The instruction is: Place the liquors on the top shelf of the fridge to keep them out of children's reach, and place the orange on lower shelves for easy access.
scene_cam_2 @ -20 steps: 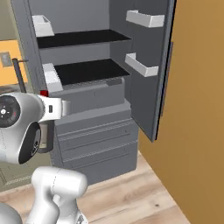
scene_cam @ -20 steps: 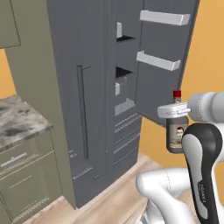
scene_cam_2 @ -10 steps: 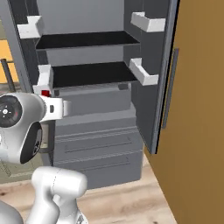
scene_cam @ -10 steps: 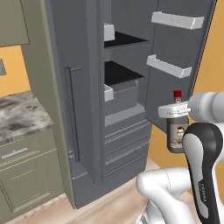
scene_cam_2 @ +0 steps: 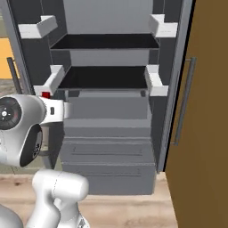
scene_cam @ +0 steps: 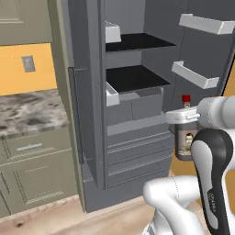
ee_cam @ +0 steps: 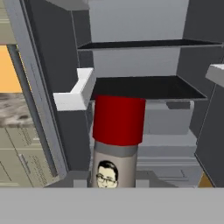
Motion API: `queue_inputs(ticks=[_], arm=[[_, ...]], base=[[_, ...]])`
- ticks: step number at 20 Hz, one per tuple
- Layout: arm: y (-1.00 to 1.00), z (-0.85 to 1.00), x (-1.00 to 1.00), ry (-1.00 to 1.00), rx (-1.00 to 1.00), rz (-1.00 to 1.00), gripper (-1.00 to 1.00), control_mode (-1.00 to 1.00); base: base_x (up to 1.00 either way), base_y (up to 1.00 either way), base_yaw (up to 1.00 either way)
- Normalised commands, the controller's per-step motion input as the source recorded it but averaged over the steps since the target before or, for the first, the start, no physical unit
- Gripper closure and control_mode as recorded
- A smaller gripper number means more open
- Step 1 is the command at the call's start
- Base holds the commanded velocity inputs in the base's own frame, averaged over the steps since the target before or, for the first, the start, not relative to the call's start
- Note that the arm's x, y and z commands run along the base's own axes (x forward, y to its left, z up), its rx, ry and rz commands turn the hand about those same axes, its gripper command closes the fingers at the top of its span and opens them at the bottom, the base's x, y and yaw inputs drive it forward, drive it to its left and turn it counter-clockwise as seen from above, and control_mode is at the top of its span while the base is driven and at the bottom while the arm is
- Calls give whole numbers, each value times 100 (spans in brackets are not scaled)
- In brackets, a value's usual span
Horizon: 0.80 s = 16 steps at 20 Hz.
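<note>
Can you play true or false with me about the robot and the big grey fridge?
1. The fridge is open. True.
2. The gripper holds a bottle with a red cap. True.
3. The bottle already stands on the top shelf. False: it is in the gripper, outside the fridge, below that shelf.
4. An orange lies on the lower shelf. False: that shelf is bare.
</note>
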Motion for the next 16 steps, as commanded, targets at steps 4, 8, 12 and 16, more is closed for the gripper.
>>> queue_inputs(ticks=[4,8,12,16], arm=[[0,0,0,0,0,0,100,100],[0,0,0,0,0,0,100,100],[0,0,0,0,0,0,100,100],[0,0,0,0,0,0,100,100]], base=[[29,-39,36],[28,-53,35],[24,-62,28],[24,-66,16]])
